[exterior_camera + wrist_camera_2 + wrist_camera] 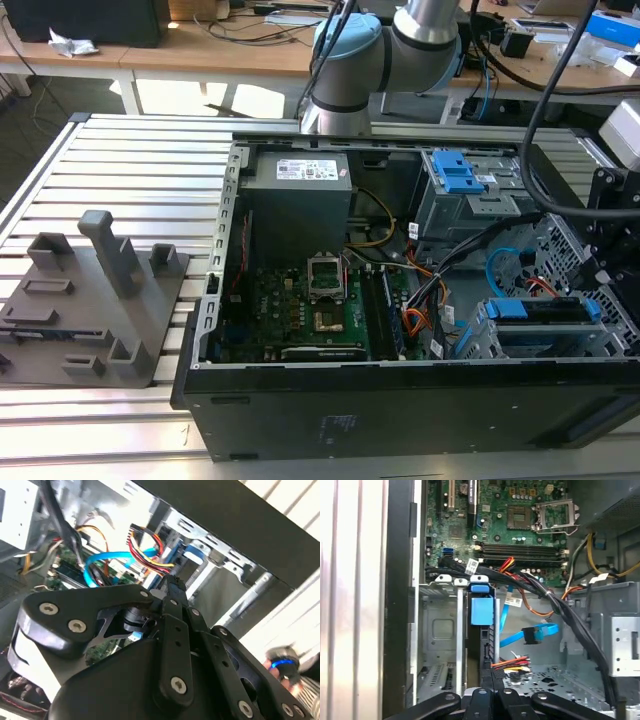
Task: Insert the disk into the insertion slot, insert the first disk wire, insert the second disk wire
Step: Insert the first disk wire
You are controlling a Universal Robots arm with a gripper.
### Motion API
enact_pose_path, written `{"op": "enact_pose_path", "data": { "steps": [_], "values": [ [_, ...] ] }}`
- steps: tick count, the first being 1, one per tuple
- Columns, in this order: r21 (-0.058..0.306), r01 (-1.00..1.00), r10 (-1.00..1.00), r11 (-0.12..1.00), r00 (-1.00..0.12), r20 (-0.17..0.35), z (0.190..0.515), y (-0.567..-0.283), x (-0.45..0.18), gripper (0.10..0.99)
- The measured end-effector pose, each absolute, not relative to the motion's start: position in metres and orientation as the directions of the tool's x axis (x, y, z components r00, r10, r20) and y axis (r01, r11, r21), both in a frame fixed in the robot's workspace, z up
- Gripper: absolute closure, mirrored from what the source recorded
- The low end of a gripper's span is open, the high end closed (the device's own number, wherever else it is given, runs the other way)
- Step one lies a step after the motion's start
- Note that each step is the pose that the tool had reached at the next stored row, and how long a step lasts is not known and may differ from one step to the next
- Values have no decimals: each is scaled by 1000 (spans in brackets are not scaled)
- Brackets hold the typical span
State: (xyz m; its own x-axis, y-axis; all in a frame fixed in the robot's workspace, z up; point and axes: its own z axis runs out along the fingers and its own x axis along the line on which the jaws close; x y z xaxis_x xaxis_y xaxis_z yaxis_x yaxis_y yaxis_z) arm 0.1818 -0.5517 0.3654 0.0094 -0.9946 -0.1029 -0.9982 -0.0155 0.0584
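Note:
The disk (481, 611), in its blue carrier, sits upright in the insertion slot (440, 630), a light grey cage at the case's front corner (480, 340). In both wrist views my gripper (490, 696) (172, 585) is right at the disk's back edge. Its fingers are shut on nothing, just beside the black plug of the first disk wire (512, 664), a red-yellow-black bundle (145, 542). The second disk wire (535, 634), a flat blue cable, lies loose beside the disk with its plug free, and also curves through the case (497, 262) (100, 562).
The open case holds a motherboard (300, 300), a power supply (300, 200) and a darker cage with blue latches (455, 175). Thick black cables (575, 625) cross beside the disk. A grey fixture plate (90, 300) lies on the slatted table at the exterior view's left.

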Motion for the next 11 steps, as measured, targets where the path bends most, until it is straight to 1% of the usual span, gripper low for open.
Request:
{"op": "enact_pose_path", "data": {
  "steps": [1,11],
  "values": [
    [58,-998,-994,-18,11,-113,365,-552,182,980],
    [58,-998,-993,-18,11,-114,365,-553,182,980]
  ]
}}
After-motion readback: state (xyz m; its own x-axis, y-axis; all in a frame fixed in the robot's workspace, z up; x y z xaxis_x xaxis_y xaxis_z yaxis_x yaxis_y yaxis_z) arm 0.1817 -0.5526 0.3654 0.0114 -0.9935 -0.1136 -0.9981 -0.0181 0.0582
